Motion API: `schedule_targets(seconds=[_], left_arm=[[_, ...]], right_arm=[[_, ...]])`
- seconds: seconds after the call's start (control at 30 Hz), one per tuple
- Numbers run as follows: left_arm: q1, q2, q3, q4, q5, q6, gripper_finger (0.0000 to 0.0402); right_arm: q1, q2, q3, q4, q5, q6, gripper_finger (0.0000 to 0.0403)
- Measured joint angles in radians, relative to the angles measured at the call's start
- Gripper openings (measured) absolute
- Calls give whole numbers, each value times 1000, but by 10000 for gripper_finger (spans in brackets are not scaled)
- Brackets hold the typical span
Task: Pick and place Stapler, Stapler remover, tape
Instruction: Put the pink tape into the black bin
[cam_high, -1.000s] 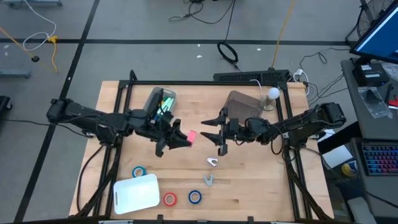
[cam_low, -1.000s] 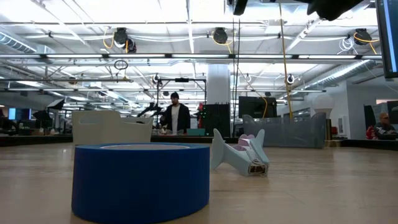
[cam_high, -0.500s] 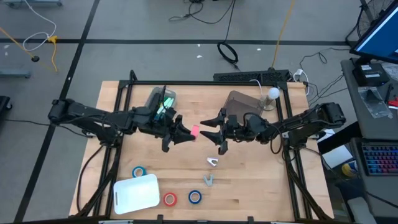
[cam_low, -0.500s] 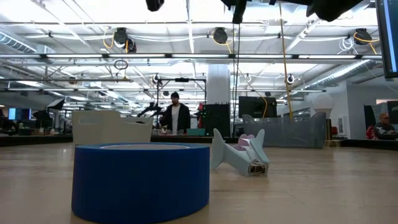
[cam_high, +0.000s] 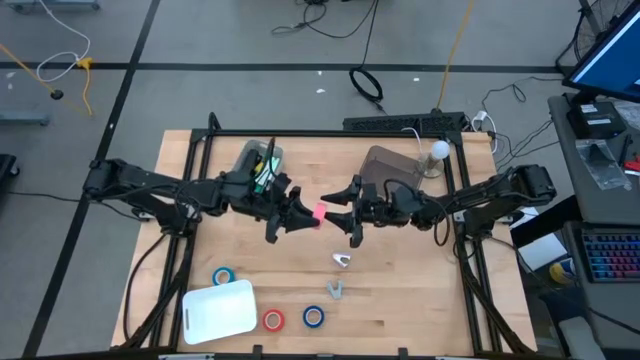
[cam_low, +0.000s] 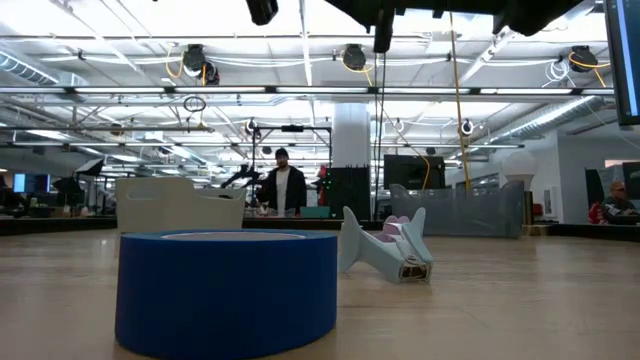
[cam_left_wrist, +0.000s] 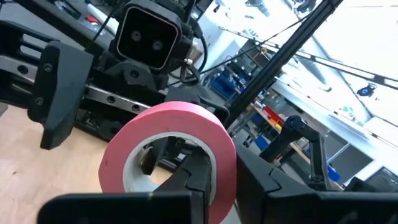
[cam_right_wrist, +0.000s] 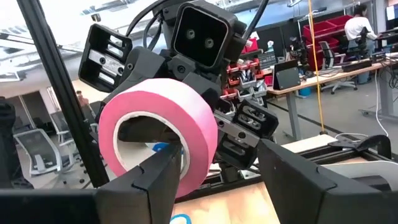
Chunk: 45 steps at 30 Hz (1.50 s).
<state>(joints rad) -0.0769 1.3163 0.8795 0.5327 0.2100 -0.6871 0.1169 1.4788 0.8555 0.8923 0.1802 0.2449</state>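
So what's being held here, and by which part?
The left gripper holds a pink tape roll, fingers pinching its wall. The right gripper is open around it, holding nothing yet.

Tape roll (cam_high: 318, 211) mid-table between left gripper (cam_high: 300, 214) and right gripper (cam_high: 342, 208).

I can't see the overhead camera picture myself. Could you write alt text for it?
Over the middle of a wooden table, the left claw holds a pink tape roll out to the open right claw, above the tabletop. Near the front edge lie a white tray, three more tape rolls and a stapler remover.
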Motion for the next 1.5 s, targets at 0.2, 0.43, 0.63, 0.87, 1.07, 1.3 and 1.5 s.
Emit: schedule_targets(seconds=[0.2, 0.43, 0.63, 0.87, 1.07, 1.3, 1.5], left_arm=[[1, 0, 0, 0, 0, 8, 39], [1, 0, -1, -1, -5, 12, 44], [1, 0, -1, -14, -6, 27, 54], [6, -1, 0, -41, 4, -5, 106], [45, -25, 0, -106, 140, 18, 146], [141, -116, 1, -348, 238, 60, 167], [178, -204, 1, -735, 73, 149, 168]], right_arm=[[-5, 0, 0, -6, 0, 5, 182], [-4, 0, 0, -1, -6, -1, 77], [-4, 0, 0, -5, -2, -7, 26], [-4, 0, 0, -16, 2, -5, 26], [-4, 2, -1, -30, 9, -1, 26], [-5, 1, -1, -75, 63, 26, 26], [-11, -58, -1, -274, 213, 24, 26]])
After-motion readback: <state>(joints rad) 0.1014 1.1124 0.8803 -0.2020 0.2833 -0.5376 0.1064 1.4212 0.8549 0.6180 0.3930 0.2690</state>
